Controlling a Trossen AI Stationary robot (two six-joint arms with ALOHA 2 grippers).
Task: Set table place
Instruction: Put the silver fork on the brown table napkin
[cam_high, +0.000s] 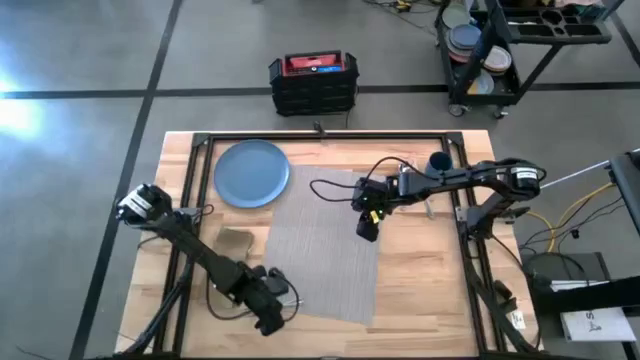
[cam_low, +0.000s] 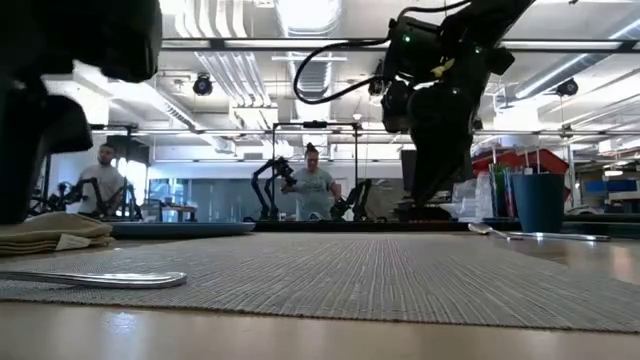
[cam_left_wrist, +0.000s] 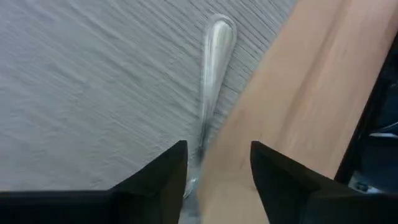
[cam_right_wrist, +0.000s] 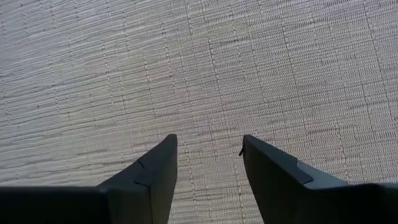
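On the placemat (cam_left_wrist: 93, 93), a silver utensil (cam_left_wrist: 211, 81) lies between the left end effector's (cam_left_wrist: 217, 168) parted fingers.

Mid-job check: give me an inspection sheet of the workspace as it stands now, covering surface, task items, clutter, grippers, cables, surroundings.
Surface: wooden table with a black frame.
Job's things: grey placemat lies askew; blue plate overlaps its far left corner; tan napkin at its left edge; one silver utensil on its near left edge; dark-blue cup and another utensil on bare wood to the right.
Clutter: nothing seen.
Grippers: left gripper, jaws open astride the utensil's handle; right gripper, jaws open over the placemat, empty.
Cables: black loop on the right arm.
Surroundings: black-and-red crate, cart of dishes, two people behind.
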